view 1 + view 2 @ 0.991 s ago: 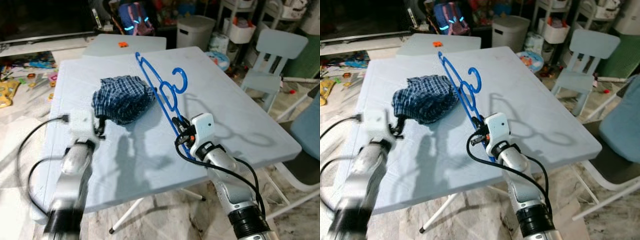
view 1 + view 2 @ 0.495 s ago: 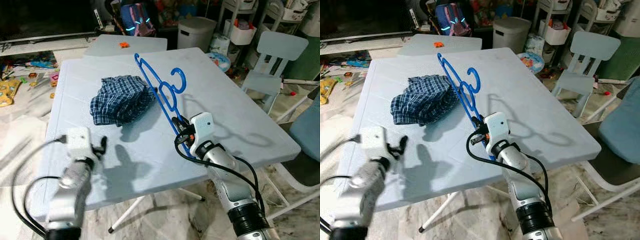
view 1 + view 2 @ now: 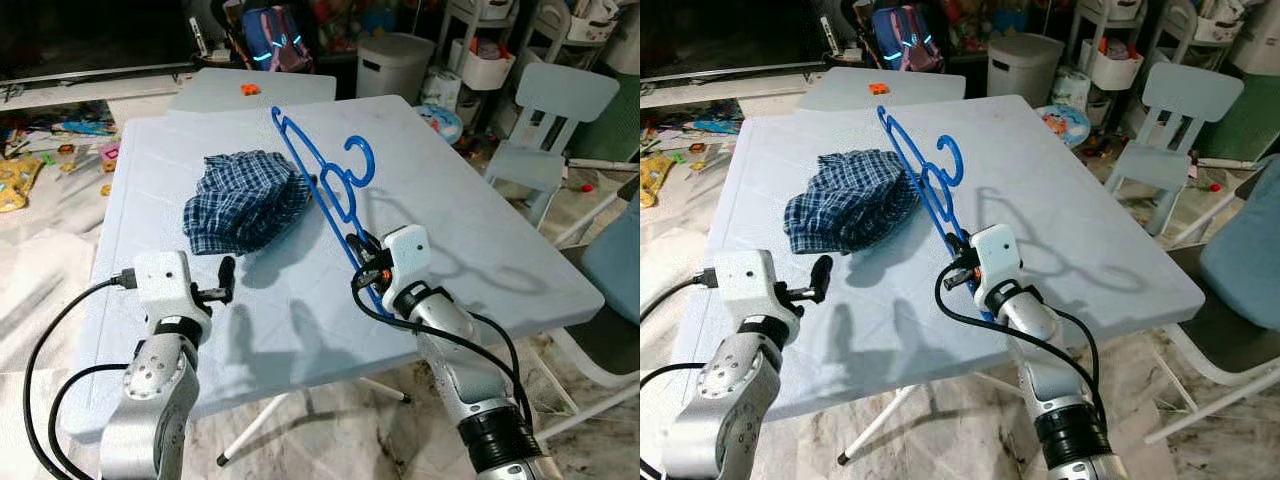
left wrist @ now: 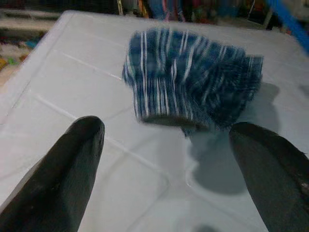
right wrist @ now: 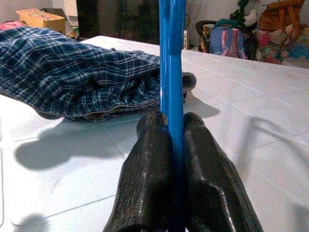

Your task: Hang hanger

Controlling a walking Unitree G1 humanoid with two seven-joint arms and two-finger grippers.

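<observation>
Pinching the hanger [image 3: 325, 175] in my right gripper [image 5: 172, 126]; left gripper [image 3: 226, 277] spread wide near the shirt [image 3: 245, 198].

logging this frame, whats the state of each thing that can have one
blue hanger: held up at a tilt over the table, hook free
plaid cloth: crumpled, lying on the table
right gripper: shut on the hanger
left gripper: open, short of the cloth
</observation>
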